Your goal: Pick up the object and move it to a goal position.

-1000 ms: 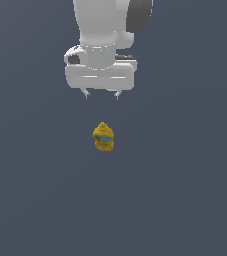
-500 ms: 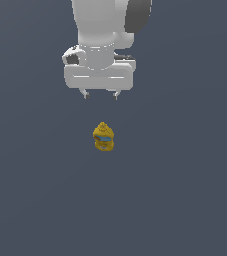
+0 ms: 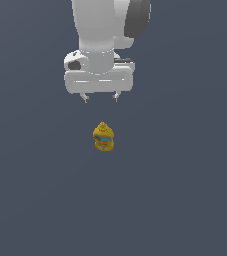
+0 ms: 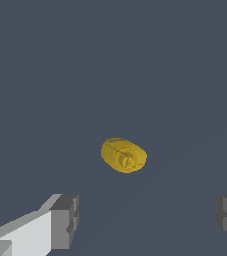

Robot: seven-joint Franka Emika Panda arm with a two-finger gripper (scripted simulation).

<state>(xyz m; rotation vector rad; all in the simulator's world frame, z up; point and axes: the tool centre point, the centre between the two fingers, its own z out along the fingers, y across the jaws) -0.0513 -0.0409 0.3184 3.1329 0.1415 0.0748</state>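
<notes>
Bottle (image 3: 103,137) is the only loose item on a flat, even slate-grey surface that fills both views edge to edge; no walls, edges or other room features show, and whether this ground is a table or a floor cannot be told. It stands upright on that surface, just in front of and below the pincer (image 3: 100,96) in the exterior view, not touched by anything.

The arm (image 3: 105,30) comes down from the top of the exterior view, white with a dark patch on its upper joint, ending in a broad white hand body. 2 short fingers (image 3: 86,97) poke out beneath it, set well apart, with nothing between them, so the pincer is spread wide.

Seen from outside, the bottle shows its side: a yellow squat body, a pointed cap and a blue label band across the middle. The wrist view looks down on it instead, so the bottle (image 4: 124,155) appears as a yellow oval with the cap tip at its centre, and the blue band is hidden. That view also shows the grey finger pads (image 4: 65,221) at both lower corners, far apart, with the bottle ahead of the gap between them.
</notes>
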